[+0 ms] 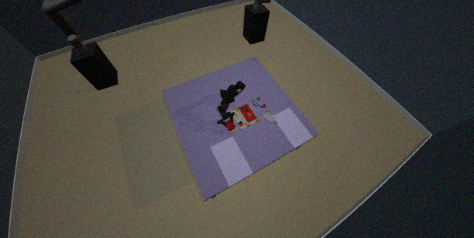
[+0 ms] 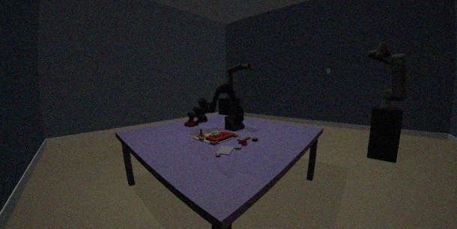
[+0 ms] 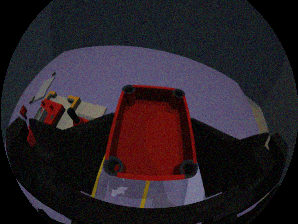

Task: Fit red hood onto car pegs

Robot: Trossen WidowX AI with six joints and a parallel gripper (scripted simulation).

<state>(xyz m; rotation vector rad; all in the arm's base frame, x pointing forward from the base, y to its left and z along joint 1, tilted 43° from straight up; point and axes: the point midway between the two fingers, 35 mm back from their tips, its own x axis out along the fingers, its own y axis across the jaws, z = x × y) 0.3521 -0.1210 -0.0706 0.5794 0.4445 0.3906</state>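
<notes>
The wrist view looks into the hollow red hood [image 1: 230, 125] [image 2: 191, 124] [image 3: 152, 130], with a dark ringed boss in each of its four corners; the top and exterior views show it only as a small red patch at the end of the black arm [image 1: 229, 94] [image 2: 235, 111]. The gripper [image 1: 225, 120] [image 2: 194, 118] [image 3: 152, 120] is shut on the hood — its fingers standing wide apart, one along each long side of the shell.

In the wrist view yellow lines [image 3: 145, 194] run up through a pale grey patch below the near edge of the hood; the exterior view does not make them out. The top view puts the hood beside the pale jig [image 1: 238, 120] [image 2: 195, 138] [image 3: 92, 110], apart from the red chassis [image 1: 248, 111] [image 2: 221, 136]; the hood is off the car. The wrist view catches only part of the jig, at its left, with a dark upright post [image 3: 73, 115] on a red piece.

A pale flat plate [image 1: 270, 117] [image 2: 226, 150] [image 3: 44, 88] lies near the jig in all three views; a small red piece [image 1: 263, 106] [image 2: 244, 142] lies near it. Only the exterior view shows the table's legs [image 2: 128, 164] at length; the pegs are too small to tell.
</notes>
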